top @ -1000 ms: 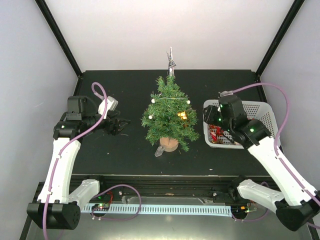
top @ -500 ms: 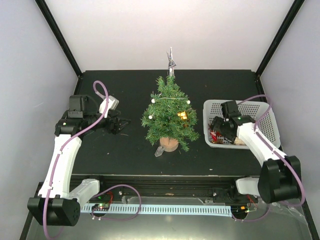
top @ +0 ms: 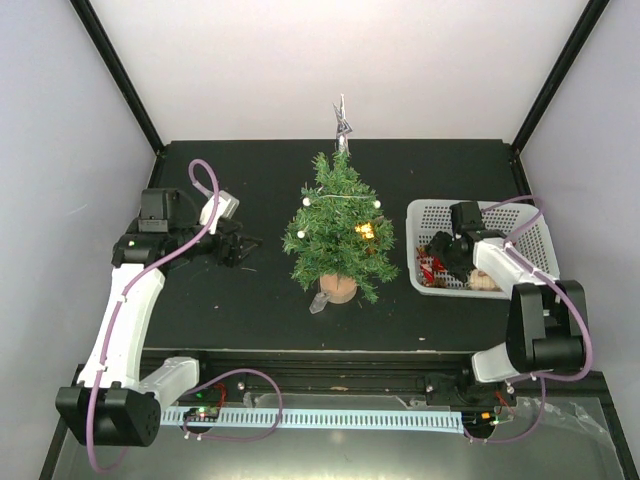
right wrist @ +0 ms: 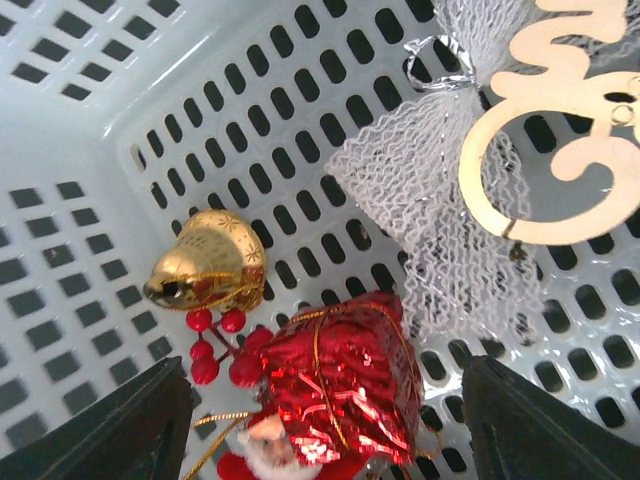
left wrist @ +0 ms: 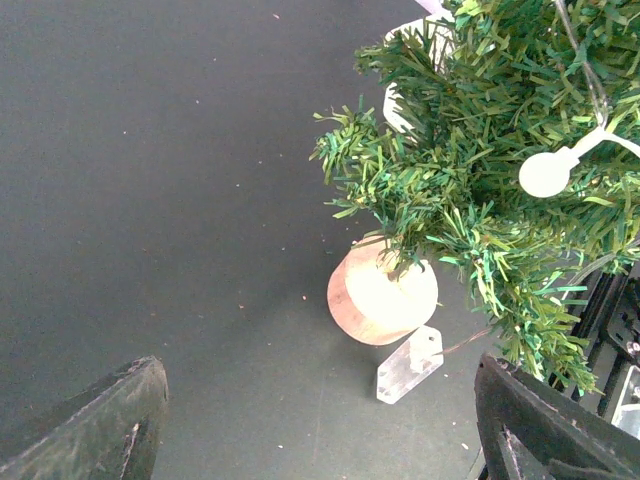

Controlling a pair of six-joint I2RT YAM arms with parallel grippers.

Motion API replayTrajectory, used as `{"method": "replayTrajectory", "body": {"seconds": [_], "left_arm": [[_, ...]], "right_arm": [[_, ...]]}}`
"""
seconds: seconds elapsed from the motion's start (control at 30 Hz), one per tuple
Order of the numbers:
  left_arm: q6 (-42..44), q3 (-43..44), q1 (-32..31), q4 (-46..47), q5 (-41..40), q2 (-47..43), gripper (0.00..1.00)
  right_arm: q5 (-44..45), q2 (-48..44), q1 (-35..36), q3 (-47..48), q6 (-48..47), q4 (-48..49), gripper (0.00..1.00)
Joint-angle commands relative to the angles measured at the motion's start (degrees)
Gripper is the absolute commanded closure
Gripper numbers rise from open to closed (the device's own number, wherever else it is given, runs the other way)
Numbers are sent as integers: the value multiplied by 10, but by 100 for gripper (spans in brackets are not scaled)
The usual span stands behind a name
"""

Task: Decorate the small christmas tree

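The tree (top: 338, 235) stands upright in the middle of the table (top: 250, 180) on its wooden base (left wrist: 380, 298), with a clear tag (left wrist: 408, 364) just beside the base and a silver topper (top: 342, 120), white beads (left wrist: 545, 174) and a small gold gift (top: 366, 230) on it. The left gripper (left wrist: 320, 420) is near the tree's left side, jaws apart and empty. The right gripper (right wrist: 330, 430) is down inside the white basket (right wrist: 90, 160) to the tree's right, jaws wide with nothing held, over a red foil gift (right wrist: 335, 375) beside a gold bell (right wrist: 205, 262), red berries (right wrist: 215, 345) and a mesh bow (right wrist: 430, 200).
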Motion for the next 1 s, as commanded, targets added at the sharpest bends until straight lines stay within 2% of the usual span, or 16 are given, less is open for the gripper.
{"method": "replayTrajectory", "body": {"seconds": [0.0, 0.13, 0.33, 0.57, 0.8, 0.97], "left_arm": [[7, 21, -3, 6, 3, 7, 16], [8, 21, -3, 5, 4, 8, 16], [7, 22, -3, 4, 4, 7, 16], [7, 23, -3, 1, 5, 4, 16], [8, 33, -3, -9, 4, -7, 16], [23, 51, -4, -31, 0, -21, 16]], "right_arm": [[-19, 29, -6, 11, 7, 34, 26], [-20, 44, -7, 9, 4, 41, 33], [-13, 50, -8, 8, -3, 40, 48], [11, 5, -8, 5, -10, 21, 62], [38, -72, -8, -4, -19, -16, 65], [40, -163, -7, -19, -20, -43, 65]]}}
